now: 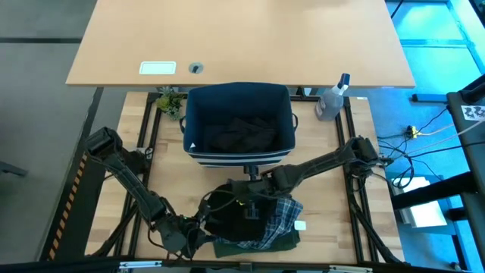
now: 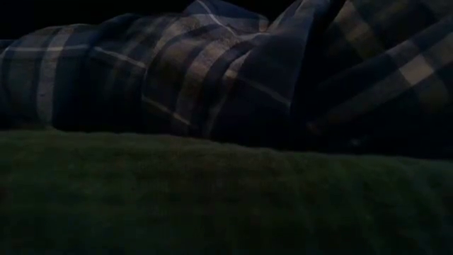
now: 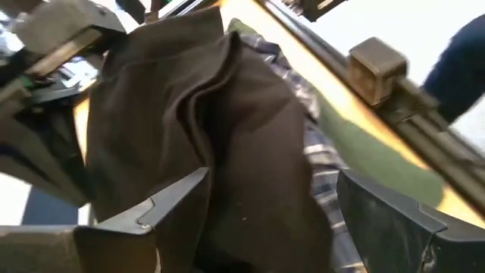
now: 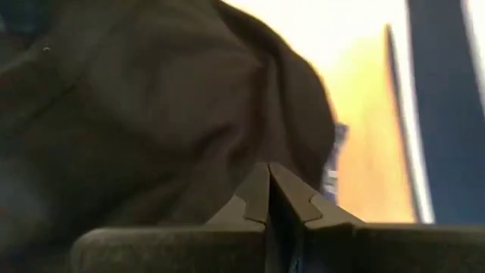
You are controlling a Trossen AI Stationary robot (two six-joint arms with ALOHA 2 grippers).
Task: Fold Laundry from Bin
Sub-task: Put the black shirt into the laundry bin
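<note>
The navy bin [image 1: 191, 121] stands at the table's far middle with dark cloth [image 1: 241, 134] inside. Near the front edge lies a pile of laundry: a black garment [image 1: 227, 216] on top, the plaid shirt [image 1: 282, 216] under it to the right, and the olive-green one [image 1: 261, 244] at the bottom. The low view shows only the plaid shirt [image 2: 212, 71] over the olive cloth [image 2: 212, 198]. My left gripper [image 3: 273, 205] is open at the pile's left, with the black garment [image 3: 227, 136] bulging between its fingers. My right gripper [image 4: 269, 193] is shut at the pile's far side, against the black garment [image 4: 151, 114]. My left gripper comes at the black garment slanting down from the table's left, one open finger [image 3: 170, 197] on either side of a bulge of it; whether a finger touches the cloth, I cannot tell. My right gripper slants down from the table's right; whether its shut tips touch or pinch the black cloth [image 4: 250, 144] cannot be told.
A clear spray bottle [image 1: 332, 98] stands right of the bin and a small plant [image 1: 170, 102] left of it. Black frame rails [image 3: 394, 83] run along the table's sides. A light wooden desk [image 1: 242, 38] lies beyond the far edge.
</note>
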